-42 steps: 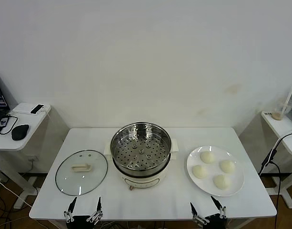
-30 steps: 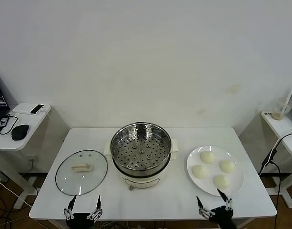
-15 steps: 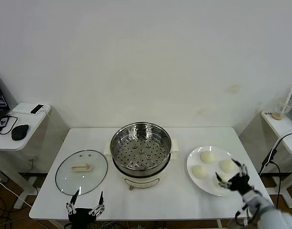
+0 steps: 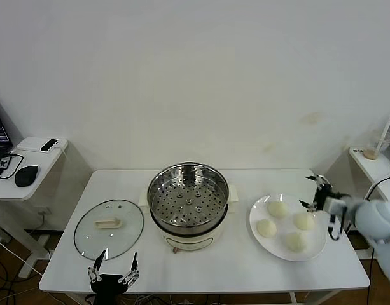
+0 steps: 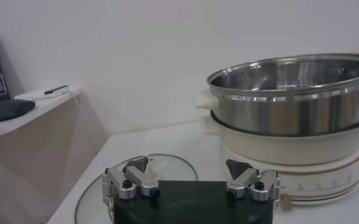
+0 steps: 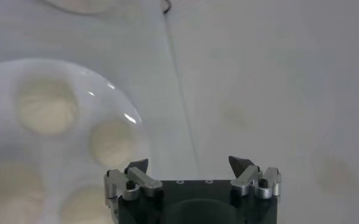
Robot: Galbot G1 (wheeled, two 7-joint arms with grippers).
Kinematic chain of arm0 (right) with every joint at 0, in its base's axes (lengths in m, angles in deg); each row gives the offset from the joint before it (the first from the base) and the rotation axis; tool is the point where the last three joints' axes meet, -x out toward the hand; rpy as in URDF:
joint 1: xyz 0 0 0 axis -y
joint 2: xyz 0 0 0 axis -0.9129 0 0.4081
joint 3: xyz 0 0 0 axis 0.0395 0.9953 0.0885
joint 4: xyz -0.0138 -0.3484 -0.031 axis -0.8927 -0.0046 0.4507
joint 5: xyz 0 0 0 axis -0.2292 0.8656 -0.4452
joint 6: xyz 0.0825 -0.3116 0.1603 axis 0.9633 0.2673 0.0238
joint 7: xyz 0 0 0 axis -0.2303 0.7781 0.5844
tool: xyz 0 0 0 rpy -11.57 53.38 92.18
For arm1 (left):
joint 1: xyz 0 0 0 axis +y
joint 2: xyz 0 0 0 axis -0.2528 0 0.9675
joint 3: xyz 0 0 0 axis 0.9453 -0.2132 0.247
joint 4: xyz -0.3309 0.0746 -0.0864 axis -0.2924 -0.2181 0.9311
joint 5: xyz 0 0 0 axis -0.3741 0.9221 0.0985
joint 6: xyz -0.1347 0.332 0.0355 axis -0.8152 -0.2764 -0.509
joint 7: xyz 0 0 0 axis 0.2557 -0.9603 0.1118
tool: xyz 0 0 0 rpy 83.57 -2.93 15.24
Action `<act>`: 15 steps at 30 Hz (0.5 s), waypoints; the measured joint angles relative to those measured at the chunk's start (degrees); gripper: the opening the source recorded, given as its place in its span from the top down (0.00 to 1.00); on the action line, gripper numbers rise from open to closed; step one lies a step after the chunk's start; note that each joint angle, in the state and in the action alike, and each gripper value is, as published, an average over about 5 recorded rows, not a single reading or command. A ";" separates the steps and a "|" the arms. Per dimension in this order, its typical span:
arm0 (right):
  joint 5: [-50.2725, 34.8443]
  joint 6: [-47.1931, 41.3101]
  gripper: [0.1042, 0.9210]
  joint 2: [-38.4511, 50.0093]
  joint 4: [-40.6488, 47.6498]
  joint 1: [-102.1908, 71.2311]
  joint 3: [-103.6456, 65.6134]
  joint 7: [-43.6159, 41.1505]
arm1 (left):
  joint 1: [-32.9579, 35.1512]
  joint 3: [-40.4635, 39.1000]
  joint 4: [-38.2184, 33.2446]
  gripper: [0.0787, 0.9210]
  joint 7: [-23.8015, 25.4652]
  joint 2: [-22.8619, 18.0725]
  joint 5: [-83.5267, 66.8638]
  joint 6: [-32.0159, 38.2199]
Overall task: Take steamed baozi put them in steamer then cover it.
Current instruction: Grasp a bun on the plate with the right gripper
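Right hand (image 4: 313, 190) risen beside plate (image 4: 317, 248), splayed, empty, baozi (image 4: 277, 208) untouched, no legible writing, seemingly

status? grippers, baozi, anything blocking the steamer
Right gripper open, above plate's far right edge. Left gripper open, parked at near table edge. Four baozi on plate; steamer uncovered, lid beside it.

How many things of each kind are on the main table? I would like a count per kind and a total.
Baozi: 4
Plate: 1
Steamer: 1
Lid: 1
Total: 7
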State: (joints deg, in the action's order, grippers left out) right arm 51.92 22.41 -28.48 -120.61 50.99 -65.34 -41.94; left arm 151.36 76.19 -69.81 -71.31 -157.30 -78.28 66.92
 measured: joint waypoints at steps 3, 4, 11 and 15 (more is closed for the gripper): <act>-1.02 0.84 0.12 0.11 3.74 7.57 7.92 -4.19 | -0.36 0.17 0.23 0.12 0.02 0.05 -0.17 -0.24; -1.38 1.11 0.12 0.05 4.89 9.88 10.36 -5.38 | -0.47 0.22 0.30 0.12 0.03 0.09 -0.23 -0.32; -3.00 2.59 0.12 -1.97 11.85 20.64 23.07 -11.02 | -1.17 0.86 0.30 0.12 0.11 0.48 -0.82 -1.08; -3.10 2.77 0.12 -3.96 15.12 23.44 27.52 -12.88 | -1.22 1.34 0.20 0.12 0.13 0.53 -1.04 -1.36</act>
State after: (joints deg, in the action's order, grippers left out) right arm 48.82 25.18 -32.44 -105.49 74.43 -37.83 -54.82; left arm 150.14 77.53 -69.61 -71.19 -156.77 -79.31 65.56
